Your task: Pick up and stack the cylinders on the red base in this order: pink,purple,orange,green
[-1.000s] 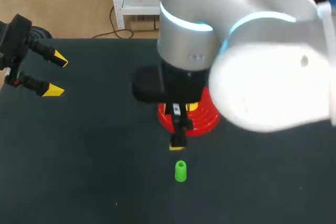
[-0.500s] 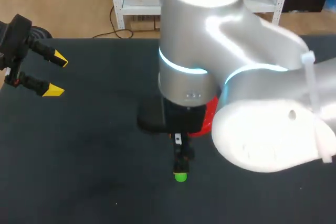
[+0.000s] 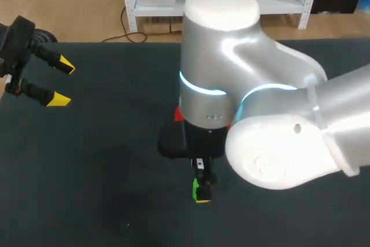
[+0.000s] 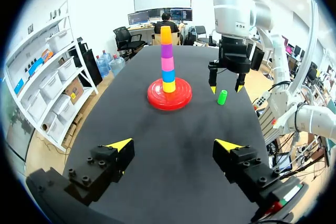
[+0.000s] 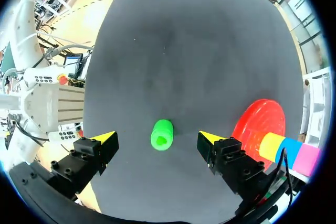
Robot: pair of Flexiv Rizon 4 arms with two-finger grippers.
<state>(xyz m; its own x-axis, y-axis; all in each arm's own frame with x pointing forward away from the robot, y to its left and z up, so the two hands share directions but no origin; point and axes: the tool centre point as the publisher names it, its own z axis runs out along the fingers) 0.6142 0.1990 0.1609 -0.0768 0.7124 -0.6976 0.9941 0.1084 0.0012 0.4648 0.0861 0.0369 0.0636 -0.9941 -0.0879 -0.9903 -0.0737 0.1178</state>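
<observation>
Right gripper [image 5: 156,137]: released, my fingers spread wide.
Green cylinder [image 4: 222,97]: upright on the table between these fingers, untouched, just near of the red base [image 4: 157,99].
Left gripper [image 4: 174,145]: far left, released, holding nothing.

Black table [image 3: 104,166]. At far left, left gripper [image 3: 62,83], above the table's edge, fingers spread wide, yellow tips well apart. From the right, right arm [image 3: 243,96], bulky and silver, covering the table's middle. Below its wrist, right gripper [image 3: 200,192], pointing down at green cylinder [image 3: 195,187]; one yellow tip just beside the cylinder, other tip hidden. Behind the wrist, only a sliver of red base [image 3: 178,114].
</observation>
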